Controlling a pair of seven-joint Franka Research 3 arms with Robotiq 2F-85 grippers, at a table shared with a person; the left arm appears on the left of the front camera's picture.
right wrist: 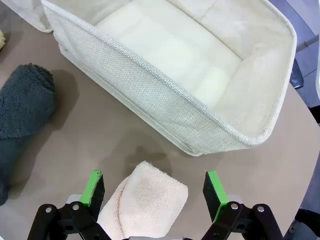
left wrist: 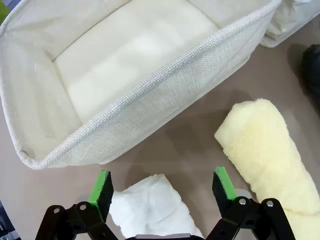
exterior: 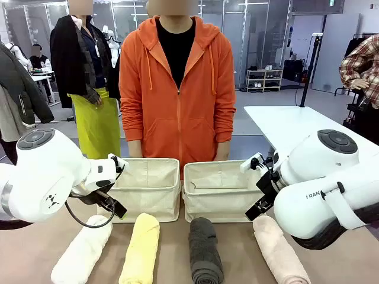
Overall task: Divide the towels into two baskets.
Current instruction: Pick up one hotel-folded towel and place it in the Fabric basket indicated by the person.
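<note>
Four rolled towels lie in a row on the table's near side: white, pale yellow, dark grey and pale pink. Behind them stand two cream canvas baskets, the left one and the right one, both with nothing inside. My left gripper hangs open above the far end of the white towel, with the yellow towel beside it. Open too, my right gripper hovers over the far end of the pink towel, the grey towel off to one side.
A person in an orange hoodie stands at the far side of the table, right behind the baskets, hands down. A white table stands at the back right. Bare brown tabletop shows between the towels.
</note>
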